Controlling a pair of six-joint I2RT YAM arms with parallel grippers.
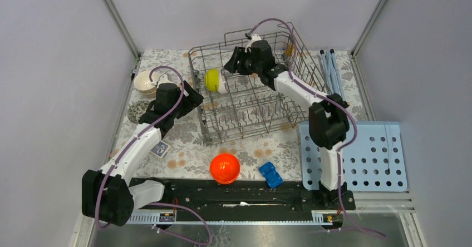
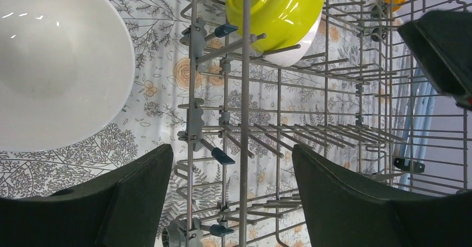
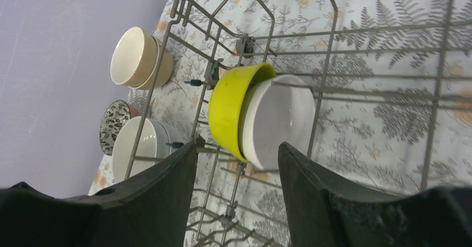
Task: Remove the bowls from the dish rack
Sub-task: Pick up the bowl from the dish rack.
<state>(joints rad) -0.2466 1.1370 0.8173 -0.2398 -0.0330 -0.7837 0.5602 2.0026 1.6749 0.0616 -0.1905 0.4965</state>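
Observation:
The grey wire dish rack (image 1: pixel 250 99) stands mid-table. In its left part a yellow-green bowl (image 1: pixel 212 80) rests on edge with a white bowl (image 1: pixel 222 84) nested in it. My right gripper (image 1: pixel 232 63) reaches into the rack and is open. The nested bowls, yellow-green (image 3: pixel 227 110) and white (image 3: pixel 278 119), sit just past its fingertips (image 3: pixel 183 158), with nothing clamped. My left gripper (image 1: pixel 192 98) hovers open at the rack's left wall (image 2: pixel 192 119), nothing between its jaws. A white bowl (image 2: pixel 55 63) sits on the cloth beside it. An orange bowl (image 1: pixel 224 168) stands near the front.
Left of the rack stand stacked beige bowls (image 3: pixel 133 58), a patterned bowl (image 3: pixel 114 126) and a white bowl (image 3: pixel 136 147). A blue toy car (image 1: pixel 271 174) lies beside the orange bowl. A light-blue perforated board (image 1: pixel 362 155) lies at right, and a small card (image 1: pixel 160 149) at left.

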